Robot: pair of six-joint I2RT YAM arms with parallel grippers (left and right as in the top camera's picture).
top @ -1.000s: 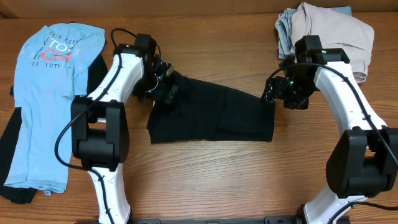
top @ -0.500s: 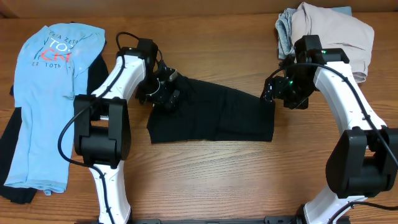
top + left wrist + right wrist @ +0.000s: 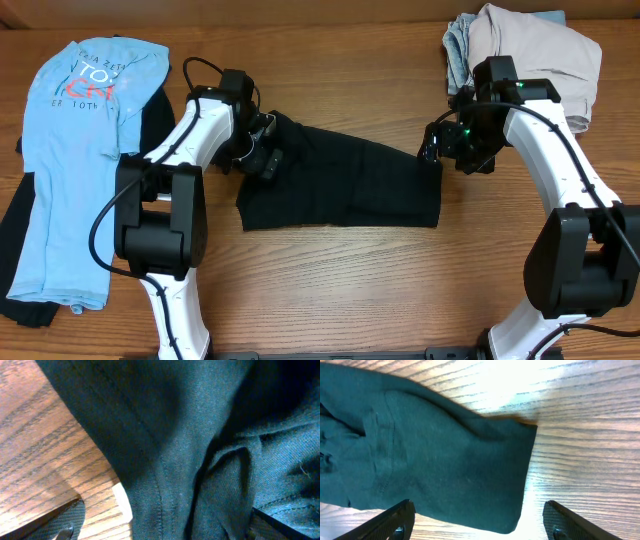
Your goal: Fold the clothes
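We see the folded plain black soft T-shirt (image 3: pixel 340 190) lying on the wooden tabletop (image 3: pixel 350 290), about midway across. The left jaws stand spread at its upper-left corner. The right jaws are released (gripping nothing) over its right edge. A light blue lettered T-shirt (image 3: pixel 75 150) lies far left.

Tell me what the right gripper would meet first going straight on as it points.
Most likely the black T-shirt: its end lies between the fingers of the open right gripper, with the wooden table just beside. Depth is unclear.
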